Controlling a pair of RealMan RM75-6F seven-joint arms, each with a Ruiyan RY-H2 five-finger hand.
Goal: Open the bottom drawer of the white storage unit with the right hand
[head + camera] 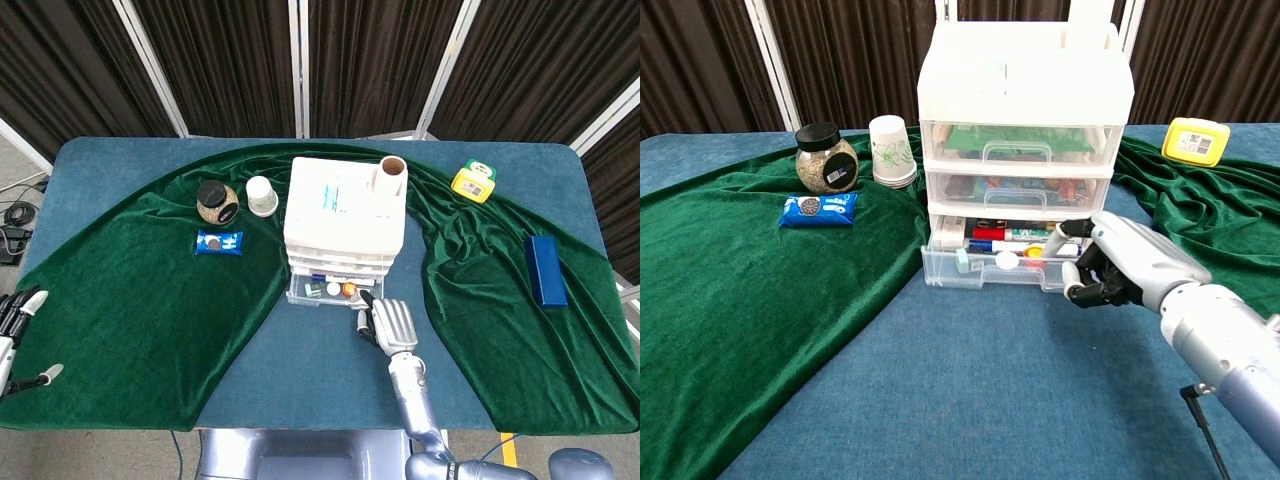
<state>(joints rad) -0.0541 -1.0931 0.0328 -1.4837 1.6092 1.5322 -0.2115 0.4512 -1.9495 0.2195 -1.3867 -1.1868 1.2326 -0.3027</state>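
The white storage unit (345, 215) (1025, 90) stands mid-table with three clear drawers. Its bottom drawer (325, 292) (985, 270) is slid partly out toward me, showing markers and small items inside. My right hand (390, 322) (1120, 265) is at the drawer's front right corner, fingers curled in, with one fingertip hooked on the drawer's front edge. My left hand (15, 325) hangs off the table's far left edge in the head view, fingers apart and holding nothing.
A brown tube (391, 175) stands on the unit's top. A dark-lidded jar (826, 158), paper cup (891, 150) and blue snack packet (818, 209) sit left of the unit on green velvet cloth (730, 290). A yellow box (1196, 139) and blue box (545, 270) lie to the right.
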